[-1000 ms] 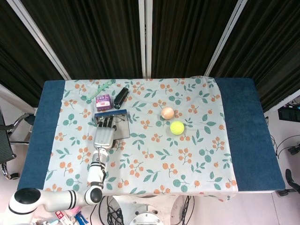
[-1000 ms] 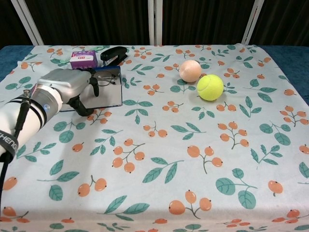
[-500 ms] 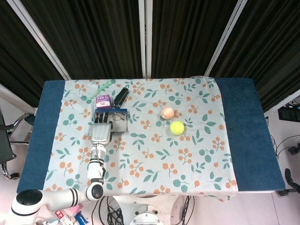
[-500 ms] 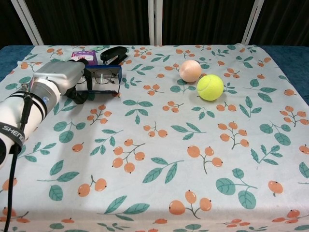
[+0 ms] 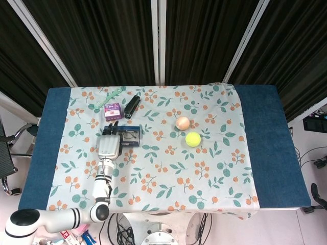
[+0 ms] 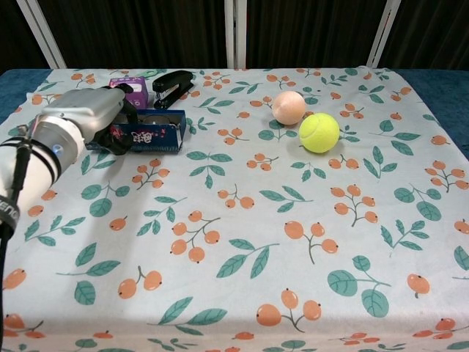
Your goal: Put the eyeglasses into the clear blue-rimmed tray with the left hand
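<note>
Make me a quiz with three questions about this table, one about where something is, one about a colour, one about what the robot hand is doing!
1. Where is the stapler?
A. behind the tray
B. beside the tennis ball
C. at the front edge

2. What colour is the tennis ball?
A. red
B. yellow-green
C. blue

3. What is the left hand doing?
A. holding the ball
B. moving the tray by its left end
C. lifting the stapler

Answers: 1 A, it lies just past the tray. 2 B, plainly yellow-green. 3 B, it grips the tray.

Silver robot hand (image 6: 88, 116) on white, black-banded arm (image 5: 51, 220).
</note>
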Controlling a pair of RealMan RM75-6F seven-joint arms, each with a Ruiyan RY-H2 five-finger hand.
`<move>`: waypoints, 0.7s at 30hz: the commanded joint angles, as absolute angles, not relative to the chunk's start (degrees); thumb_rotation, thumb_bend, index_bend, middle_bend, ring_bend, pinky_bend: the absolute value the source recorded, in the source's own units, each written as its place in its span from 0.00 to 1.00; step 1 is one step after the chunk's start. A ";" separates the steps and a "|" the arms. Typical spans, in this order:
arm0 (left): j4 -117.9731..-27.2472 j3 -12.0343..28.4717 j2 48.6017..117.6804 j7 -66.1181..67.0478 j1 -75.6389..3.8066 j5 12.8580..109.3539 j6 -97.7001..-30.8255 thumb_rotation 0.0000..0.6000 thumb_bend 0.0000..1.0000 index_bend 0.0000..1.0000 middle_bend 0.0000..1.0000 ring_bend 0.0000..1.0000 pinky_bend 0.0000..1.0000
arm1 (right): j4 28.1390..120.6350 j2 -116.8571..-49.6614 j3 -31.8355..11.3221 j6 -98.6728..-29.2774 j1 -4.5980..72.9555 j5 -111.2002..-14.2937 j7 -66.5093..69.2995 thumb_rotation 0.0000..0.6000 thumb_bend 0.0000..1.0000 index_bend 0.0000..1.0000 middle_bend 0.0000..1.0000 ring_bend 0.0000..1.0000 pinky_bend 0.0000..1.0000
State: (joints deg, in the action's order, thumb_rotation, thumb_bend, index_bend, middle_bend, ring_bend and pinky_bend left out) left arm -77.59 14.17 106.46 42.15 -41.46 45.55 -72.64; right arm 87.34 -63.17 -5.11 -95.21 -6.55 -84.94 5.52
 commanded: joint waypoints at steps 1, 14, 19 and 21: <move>-83.41 9.51 102.65 40.62 -37.28 49.77 -76.20 1.00 0.49 0.64 0.00 0.03 0.16 | 87.04 -63.27 -5.08 -95.11 -6.57 -84.85 5.77 1.00 0.33 0.00 0.00 0.00 0.00; -90.85 -2.87 93.87 33.79 -25.25 65.29 -85.91 1.00 0.49 0.65 0.00 0.03 0.16 | 86.45 -64.11 -4.62 -94.34 -5.92 -85.86 5.60 1.00 0.33 0.00 0.00 0.00 0.00; -90.41 0.71 93.83 33.85 -26.10 65.62 -83.99 1.00 0.49 0.65 0.00 0.03 0.16 | 87.07 -64.19 -4.37 -94.74 -5.96 -86.44 4.60 1.00 0.33 0.00 0.00 0.00 0.00; -90.45 1.93 93.83 34.65 -26.73 65.52 -83.14 1.00 0.49 0.65 0.00 0.03 0.16 | 87.14 -64.13 -4.40 -94.60 -5.94 -86.23 4.49 1.00 0.33 0.00 0.00 0.00 0.00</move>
State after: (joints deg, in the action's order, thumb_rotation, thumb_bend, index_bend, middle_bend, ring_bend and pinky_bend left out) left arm -90.49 1.07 93.86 34.13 -26.19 65.40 -83.84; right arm 87.12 -64.15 -4.40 -94.62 -5.95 -86.24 4.51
